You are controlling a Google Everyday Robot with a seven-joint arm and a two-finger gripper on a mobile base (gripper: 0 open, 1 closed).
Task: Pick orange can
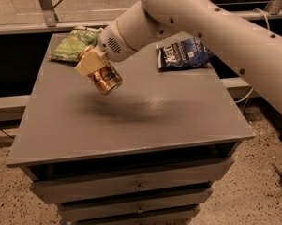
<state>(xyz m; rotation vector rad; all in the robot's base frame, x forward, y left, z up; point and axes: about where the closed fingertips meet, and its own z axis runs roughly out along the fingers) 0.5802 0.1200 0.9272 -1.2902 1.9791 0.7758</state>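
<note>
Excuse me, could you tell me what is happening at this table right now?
The robot's arm has its gripper shut on the orange can, holding it tilted in the air above the grey table, with a shadow on the top below it. A green chip bag and a dark blue chip bag lie at the back of the table.

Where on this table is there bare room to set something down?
The front half of the table is bare. The back is crowded: green chip bag back-left, blue chip bag back-right, and the tool, shut on the orange can, hovering beside the green bag.
</note>
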